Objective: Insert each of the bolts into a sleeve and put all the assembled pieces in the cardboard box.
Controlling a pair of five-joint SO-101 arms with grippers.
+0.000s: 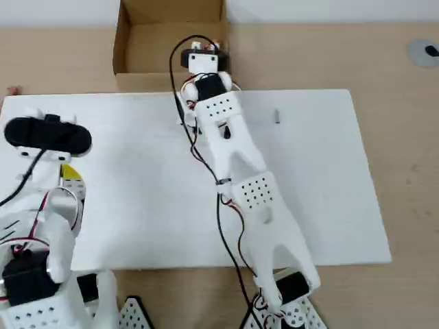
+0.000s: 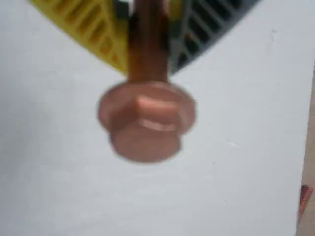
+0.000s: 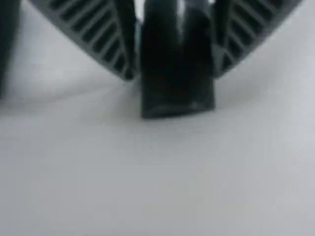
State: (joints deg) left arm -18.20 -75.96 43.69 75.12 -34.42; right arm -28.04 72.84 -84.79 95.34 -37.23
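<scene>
Two robot arms are gripping a bolt and a sleeve over a white board (image 1: 137, 178).
At the near left, the left gripper (image 2: 147, 66) is clamping its jaws on a copper bolt (image 2: 146, 120), head sticking out. At the far centre, beside the cardboard box (image 1: 122, 48), the right gripper (image 3: 174, 73) is pinching a dark sleeve (image 3: 177, 98).

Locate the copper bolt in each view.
High view: covered by the left arm, near the white board's left edge.
Left wrist view: bolt mid-frame, in the left gripper.
Right wrist view: the right gripper holds a dark sleeve instead.
Shared landmark: the white board.
</scene>
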